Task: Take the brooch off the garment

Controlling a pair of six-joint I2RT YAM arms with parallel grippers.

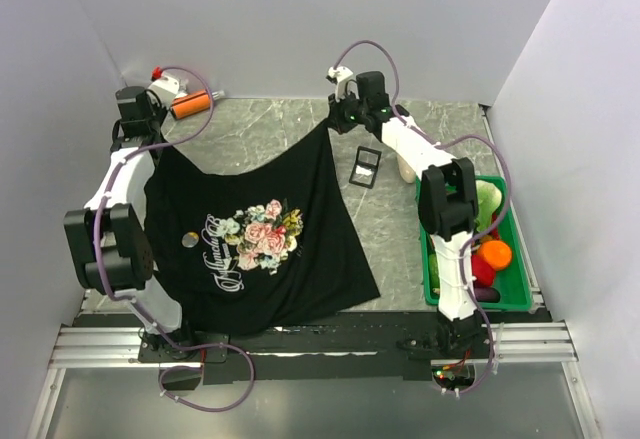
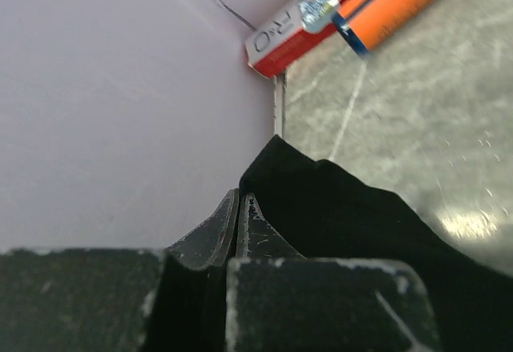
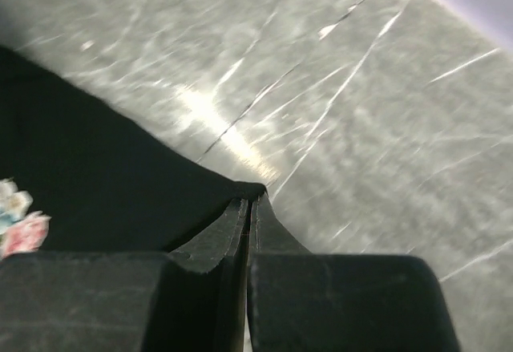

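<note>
The black T-shirt (image 1: 280, 279) with its pink rose print lies spread on the table, its far edge lifted between both grippers. The brooch (image 1: 190, 240), a tiny yellowish-gold round piece, sits on the shirt left of the print. My left gripper (image 1: 150, 146) is shut on the shirt's far left corner, seen in the left wrist view (image 2: 240, 200) with the cloth (image 2: 345, 208) beside the fingers. My right gripper (image 1: 333, 123) is shut on the far right corner, seen in the right wrist view (image 3: 250, 200) with the cloth (image 3: 104, 184) to its left. The brooch shows in neither wrist view.
A small black box (image 1: 366, 167) lies right of the shirt. A green tray (image 1: 522, 294) with several fruit-like toys stands at the right edge. An orange tool (image 1: 190, 105) lies at the far left, also in the left wrist view (image 2: 385, 3). Walls stand close on three sides.
</note>
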